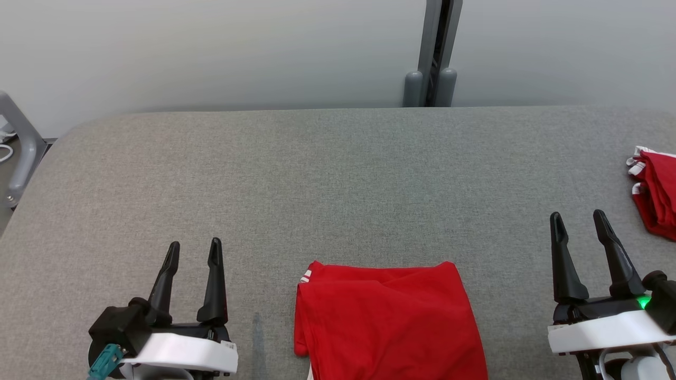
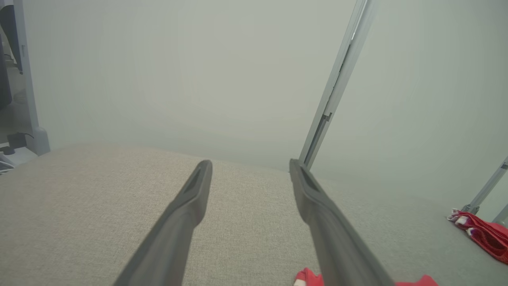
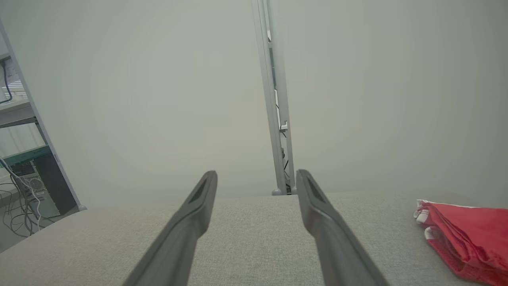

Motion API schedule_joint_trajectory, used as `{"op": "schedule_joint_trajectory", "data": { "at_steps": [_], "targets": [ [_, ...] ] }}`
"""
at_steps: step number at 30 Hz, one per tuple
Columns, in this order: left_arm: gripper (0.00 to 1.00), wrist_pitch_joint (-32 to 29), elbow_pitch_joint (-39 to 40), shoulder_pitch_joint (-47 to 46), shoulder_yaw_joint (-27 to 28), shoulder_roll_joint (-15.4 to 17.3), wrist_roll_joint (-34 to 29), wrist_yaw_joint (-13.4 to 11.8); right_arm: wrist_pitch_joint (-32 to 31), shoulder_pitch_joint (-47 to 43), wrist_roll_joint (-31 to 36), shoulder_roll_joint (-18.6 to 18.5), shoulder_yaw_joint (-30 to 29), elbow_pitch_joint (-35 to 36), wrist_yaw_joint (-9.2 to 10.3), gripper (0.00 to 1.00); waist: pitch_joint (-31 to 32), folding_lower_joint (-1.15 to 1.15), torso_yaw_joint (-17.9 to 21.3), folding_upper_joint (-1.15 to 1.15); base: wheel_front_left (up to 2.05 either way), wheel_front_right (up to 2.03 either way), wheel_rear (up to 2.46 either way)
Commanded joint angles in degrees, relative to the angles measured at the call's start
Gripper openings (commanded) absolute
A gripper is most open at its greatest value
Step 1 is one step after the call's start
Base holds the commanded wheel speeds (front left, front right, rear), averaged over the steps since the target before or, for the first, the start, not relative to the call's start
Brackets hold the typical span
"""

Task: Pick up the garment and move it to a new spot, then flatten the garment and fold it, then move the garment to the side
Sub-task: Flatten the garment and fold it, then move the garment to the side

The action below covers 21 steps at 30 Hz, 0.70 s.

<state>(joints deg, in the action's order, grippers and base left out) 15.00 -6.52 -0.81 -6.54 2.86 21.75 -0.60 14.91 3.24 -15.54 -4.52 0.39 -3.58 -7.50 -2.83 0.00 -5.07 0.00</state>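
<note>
A red garment (image 1: pixel 388 322) lies folded into a rough rectangle at the front middle of the grey cloth-covered table (image 1: pixel 338 174), with a white-striped trim at its left corner. Its top edge peeks in at the bottom of the left wrist view (image 2: pixel 307 278). My left gripper (image 1: pixel 194 244) hovers to the left of it, open and holding nothing; its two dark fingers stand apart over bare table (image 2: pixel 250 163). On the garment's other side my right gripper (image 1: pixel 577 215) is open and holds nothing (image 3: pixel 256 174). Neither gripper touches the cloth.
A second folded red garment with white trim (image 1: pixel 657 195) lies at the table's right edge (image 3: pixel 468 234) (image 2: pixel 482 234). A grey post (image 1: pixel 435 53) stands behind the table's far edge against a pale wall. A grey metal frame (image 1: pixel 21 153) sits off the left corner.
</note>
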Motion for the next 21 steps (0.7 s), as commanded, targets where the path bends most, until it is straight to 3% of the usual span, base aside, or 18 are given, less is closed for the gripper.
{"op": "schedule_joint_trajectory", "data": {
  "at_steps": [1, 21],
  "targets": [
    [1.00, 0.2, -0.2, 0.0, -0.1, 0.2, 0.3, -0.3, 0.4, -0.3, 0.4, -0.2, -0.2, 0.1, 0.02, 1.00, 0.0, 0.00, -0.1, 0.00, 0.00, 0.00, 0.00],
    [1.00, 0.2, -0.9, -0.8, -1.0, 0.2, 1.2, -0.7, 0.4, 0.2, 0.7, 0.0, -0.1, -0.9, 0.02, 1.00, -0.3, 0.00, -0.5, 0.00, 0.00, 0.00, 0.00]
  ]
}}
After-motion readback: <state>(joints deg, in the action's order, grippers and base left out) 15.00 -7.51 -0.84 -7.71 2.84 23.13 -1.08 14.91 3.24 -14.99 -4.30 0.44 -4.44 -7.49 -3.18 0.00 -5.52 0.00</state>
